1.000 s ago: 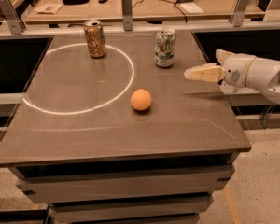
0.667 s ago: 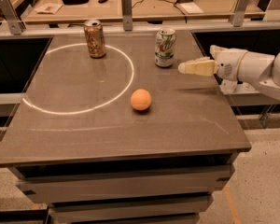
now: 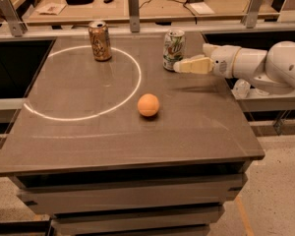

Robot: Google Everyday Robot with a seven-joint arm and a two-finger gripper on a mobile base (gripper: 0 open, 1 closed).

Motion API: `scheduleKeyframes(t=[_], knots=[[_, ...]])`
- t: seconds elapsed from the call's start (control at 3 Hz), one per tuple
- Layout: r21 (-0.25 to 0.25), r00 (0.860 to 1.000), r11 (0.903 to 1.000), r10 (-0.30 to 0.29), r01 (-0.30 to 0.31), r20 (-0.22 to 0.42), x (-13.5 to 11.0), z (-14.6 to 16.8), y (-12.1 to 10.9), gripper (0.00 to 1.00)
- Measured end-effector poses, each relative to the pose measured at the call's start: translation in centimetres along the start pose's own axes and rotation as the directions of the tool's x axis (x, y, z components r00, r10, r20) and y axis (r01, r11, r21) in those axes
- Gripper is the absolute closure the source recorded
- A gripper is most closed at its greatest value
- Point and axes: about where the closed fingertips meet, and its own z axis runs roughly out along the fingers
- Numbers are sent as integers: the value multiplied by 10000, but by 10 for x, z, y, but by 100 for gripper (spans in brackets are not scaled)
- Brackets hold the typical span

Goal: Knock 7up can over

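7up can (image 3: pixel 174 49) is standing upright near far edge of the table (image 3: pixel 88 141) | gripper (image 3: pixel 178 67), fingers (image 3: pixel 196 65) wide open, is hovering just beside its lower right | you're likely facing a light, slick, tippy can; be pushing near its rim.

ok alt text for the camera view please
A white robot arm reaches in from the right, its gripper at the lower right side of an upright 7up can near the back of a dark table. A brown-gold can stands at the far edge of a white circle on it, and an orange ball lies just outside.
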Motion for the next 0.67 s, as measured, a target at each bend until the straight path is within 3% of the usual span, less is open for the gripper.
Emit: scheduleKeyframes(t=[0.67], knots=[[-781, 9997, 9966, -251, 247, -39, -10, 40, 14, 0]])
